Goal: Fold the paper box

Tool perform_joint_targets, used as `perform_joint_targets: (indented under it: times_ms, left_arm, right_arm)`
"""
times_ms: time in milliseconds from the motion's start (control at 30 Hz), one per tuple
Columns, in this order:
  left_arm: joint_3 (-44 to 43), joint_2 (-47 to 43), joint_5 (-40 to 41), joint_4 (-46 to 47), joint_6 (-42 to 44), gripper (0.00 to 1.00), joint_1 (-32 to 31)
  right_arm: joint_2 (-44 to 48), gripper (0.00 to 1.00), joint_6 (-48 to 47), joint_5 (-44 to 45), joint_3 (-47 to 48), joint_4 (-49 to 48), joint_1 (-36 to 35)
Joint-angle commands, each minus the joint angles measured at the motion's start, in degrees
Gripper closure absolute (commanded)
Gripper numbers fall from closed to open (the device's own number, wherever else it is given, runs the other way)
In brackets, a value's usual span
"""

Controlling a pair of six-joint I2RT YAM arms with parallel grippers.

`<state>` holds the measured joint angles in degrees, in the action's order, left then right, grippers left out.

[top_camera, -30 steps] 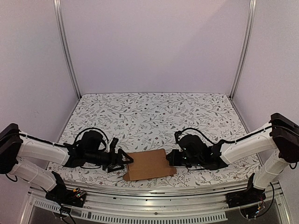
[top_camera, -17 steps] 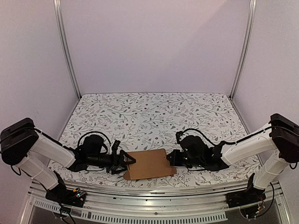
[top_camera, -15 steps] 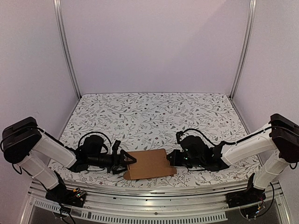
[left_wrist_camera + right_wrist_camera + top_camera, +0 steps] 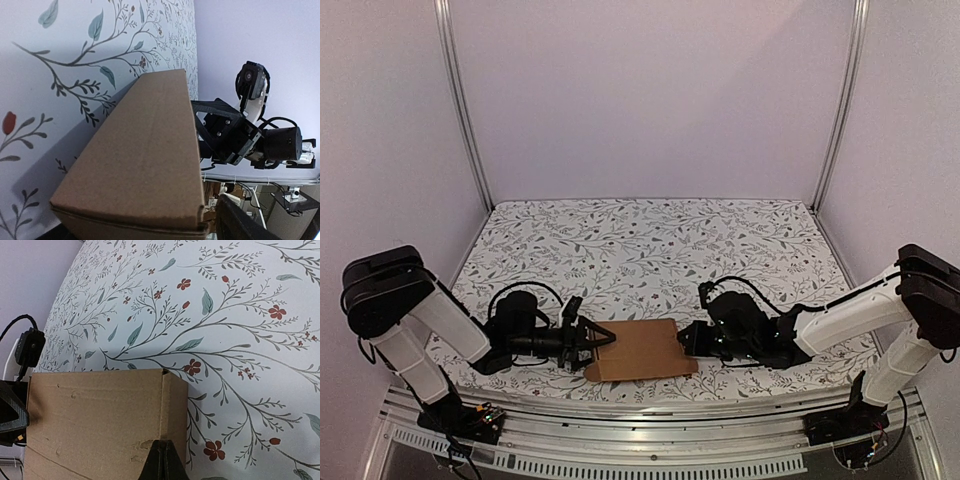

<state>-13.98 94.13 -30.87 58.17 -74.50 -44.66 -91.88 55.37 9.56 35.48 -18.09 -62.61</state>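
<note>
Lying near the front edge of the table (image 4: pixel 650 240), about at its middle, the paper box (image 4: pixel 638 350) is a plain brown carton. It looks low and mostly formed rather than a flat sheet, and in the wrist views one long crease and a corner stand up a little.

At its left end, the left claw (image 4: pixel 598 338) is released, with the two fingers spread to either side of that end. I cannot tell if the pads touch the cardboard. At its right end, the right claw (image 4: pixel 686 341) is clenched, with nothing between the fingers, and its closed tip rests against the box near the right corner.

I judge that the step in hand is taking hold of the box from both ends so that it can be shaped, and the folding itself seems well along. The next move probably calls for the left fingers to close on a panel or flap while the right tip holds the box steady, since thin cardboard slides easily on the flowered cover.

No brand, label or writing can be read on the box.
</note>
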Motion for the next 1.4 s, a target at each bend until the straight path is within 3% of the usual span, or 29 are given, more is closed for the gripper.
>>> perform_joint_targets:
  times_ms: [0,300,467,533,667,833,1100,1133,1367]
  left_arm:
    - [0.95,0.96,-1.35,4.52,-1.30,0.27,0.66]
    - [1.52,0.44,-1.57,4.22,-1.77,0.44,0.68]
    - [0.96,0.68,-2.27,4.24,-2.18,0.59,0.72]
    - [0.68,0.71,-2.73,4.39,-2.43,0.62,0.77]
    - [0.25,0.20,-3.80,3.23,-2.60,0.65,0.98]
    - [-0.54,-1.78,-6.36,0.04,-2.17,0.65,1.60]
    - [-3.46,-9.57,-11.26,-17.25,3.56,0.70,4.62]
    - [-3.40,-10.52,-11.88,-18.99,3.87,0.71,5.33]
    - [-4.20,-17.05,-18.17,-25.73,5.85,0.77,9.73]
  right_arm:
    - [-1.82,1.00,0.36,-0.47,-2.70,8.07,0.18]
    - [-1.91,1.00,0.44,-0.42,-2.57,7.89,0.20]
    - [-0.64,0.98,-0.94,-0.40,-2.01,8.11,0.18]
    - [0.81,0.91,-2.20,0.02,-1.91,8.34,0.16]
    - [5.26,0.63,-7.21,0.46,-0.24,11.82,0.16]
    - [11.64,0.37,-16.90,0.65,3.36,20.47,0.20]
    - [20.89,0.14,-38.55,0.56,9.35,33.79,0.20]
    - [21.88,0.04,-40.97,0.98,10.07,35.12,0.18]
    - [27.82,0.01,-54.13,-2.38,12.86,38.30,0.20]
